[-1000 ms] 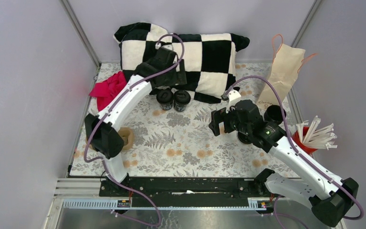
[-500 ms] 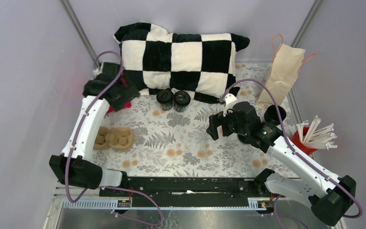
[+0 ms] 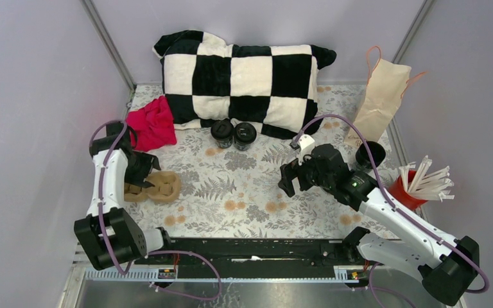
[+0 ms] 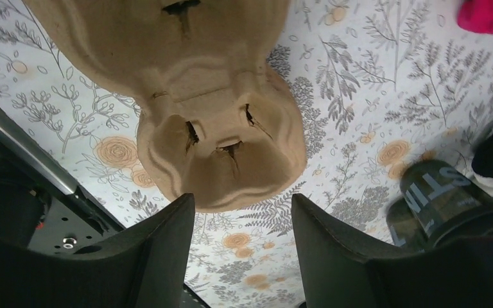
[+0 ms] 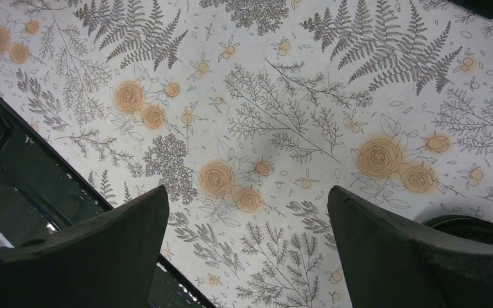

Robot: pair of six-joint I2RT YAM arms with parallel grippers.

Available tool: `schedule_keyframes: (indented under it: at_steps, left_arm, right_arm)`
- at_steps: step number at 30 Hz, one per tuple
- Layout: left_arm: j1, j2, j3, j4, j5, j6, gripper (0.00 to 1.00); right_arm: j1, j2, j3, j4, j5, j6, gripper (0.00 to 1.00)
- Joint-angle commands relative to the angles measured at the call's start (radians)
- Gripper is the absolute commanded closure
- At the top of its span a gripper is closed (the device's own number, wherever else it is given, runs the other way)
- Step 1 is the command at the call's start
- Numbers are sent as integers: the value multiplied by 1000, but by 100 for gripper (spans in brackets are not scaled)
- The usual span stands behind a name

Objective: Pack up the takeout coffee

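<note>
Two takeout coffee cups [image 3: 222, 131] [image 3: 244, 135], black with black sip lids, stand upright side by side in front of the checkered pillow. Both black cups show at the right edge of the left wrist view. The brown pulp carrier [image 3: 157, 186] [image 4: 218, 128] lies on the floral cloth at the left. My left gripper [image 3: 145, 176] [image 4: 244, 212] hangs just over the carrier's near end, open, with nothing between its fingers. My right gripper [image 3: 290, 183] [image 5: 247, 212] hovers wide open and empty over bare cloth right of centre.
A checkered pillow [image 3: 244, 77] fills the back. A pink cloth [image 3: 151, 122] lies at the back left, a paper bag [image 3: 380, 96] leans at the back right. A black round cup [image 3: 370, 154] and a red cup of straws [image 3: 417, 186] stand at the right.
My left arm has swung from the pillow at the back down to the left, over the carrier, and its jaws have narrowed. The right arm has shifted slightly toward the front.
</note>
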Motion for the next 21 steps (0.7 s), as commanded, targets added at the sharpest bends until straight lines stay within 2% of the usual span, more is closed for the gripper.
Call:
schedule_keyframes:
  at_steps: [1, 6, 10, 12, 15, 17, 21]
  left_arm:
    - [32, 31, -38, 67, 24, -128, 40]
    - [58, 97, -19, 91, -10, -151, 42]
    - [89, 88, -10, 68, -61, -137, 43]
    - [96, 97, 39, 75, -91, -20, 42]
    - [95, 127, 109, 71, -141, 233, 28]
    - [94, 123, 113, 60, -158, 346, 23]
    - [93, 98, 72, 49, -166, 418, 27]
  right_arm:
    - [11, -15, 8, 40, 8, -29, 0]
    - [10, -15, 8, 38, 10, -33, 0]
    - [10, -15, 9, 33, 12, -38, 0]
    - [11, -17, 7, 36, 12, -37, 0]
    - [10, -17, 4, 37, 11, -41, 0]
    - [11, -21, -1, 40, 11, -43, 0]
    - [13, -21, -7, 51, 8, -39, 0]
